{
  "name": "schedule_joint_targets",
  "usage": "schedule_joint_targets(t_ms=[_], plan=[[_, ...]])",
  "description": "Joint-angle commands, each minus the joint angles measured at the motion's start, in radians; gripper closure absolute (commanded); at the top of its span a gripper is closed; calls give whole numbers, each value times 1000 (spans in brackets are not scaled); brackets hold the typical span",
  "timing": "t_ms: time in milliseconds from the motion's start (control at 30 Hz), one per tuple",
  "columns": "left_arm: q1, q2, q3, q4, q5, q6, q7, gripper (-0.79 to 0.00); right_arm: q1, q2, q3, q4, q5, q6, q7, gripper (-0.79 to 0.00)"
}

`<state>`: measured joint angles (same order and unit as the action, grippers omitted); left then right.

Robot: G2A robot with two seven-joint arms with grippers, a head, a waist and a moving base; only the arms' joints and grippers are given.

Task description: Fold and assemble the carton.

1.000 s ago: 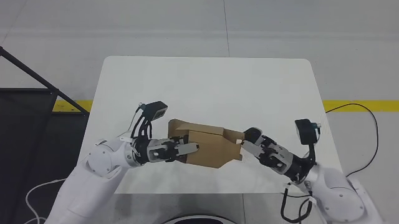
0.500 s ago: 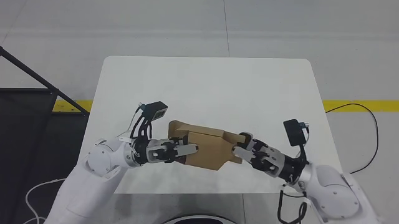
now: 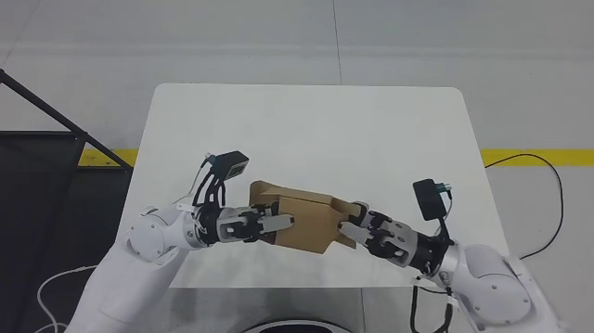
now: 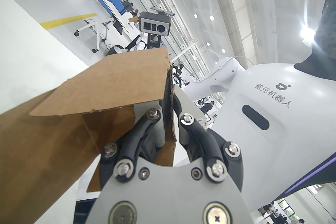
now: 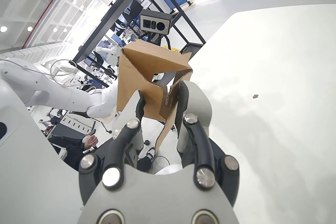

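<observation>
A brown cardboard carton (image 3: 302,220) is held above the near middle of the white table (image 3: 306,129), half folded with loose flaps. My left gripper (image 3: 272,224) is shut on the carton's left end; in the left wrist view its pads (image 4: 168,107) pinch a flap edge of the carton (image 4: 105,83). My right gripper (image 3: 351,227) is closing around the carton's right end. In the right wrist view its fingers (image 5: 183,96) close on a flap of the carton (image 5: 147,70), whose open end faces the camera.
A black frame (image 3: 56,124) stands left of the table. A small dark speck (image 5: 254,96) lies on the tabletop. The far half of the table is bare white surface. A black cable (image 3: 538,194) runs off the right side.
The right arm has swung in toward the near edge, its wrist moving left, and pushed the carton's right end slightly left. The left gripper has kept its hold almost unmoved.
</observation>
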<state>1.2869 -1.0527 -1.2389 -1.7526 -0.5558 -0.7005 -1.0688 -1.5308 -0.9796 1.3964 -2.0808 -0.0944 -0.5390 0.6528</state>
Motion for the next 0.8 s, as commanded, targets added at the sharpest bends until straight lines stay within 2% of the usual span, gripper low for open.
schedule_joint_targets(t_ms=[0, 767], plan=[[1, 0, 0, 0, 0, -2, -1, 0, 3, 0, -4, -1, -3, 3, 1, -311], [1, 3, 0, -2, -8, -6, -7, 0, 29, -2, -38, -13, -35, 33, 5, -246]])
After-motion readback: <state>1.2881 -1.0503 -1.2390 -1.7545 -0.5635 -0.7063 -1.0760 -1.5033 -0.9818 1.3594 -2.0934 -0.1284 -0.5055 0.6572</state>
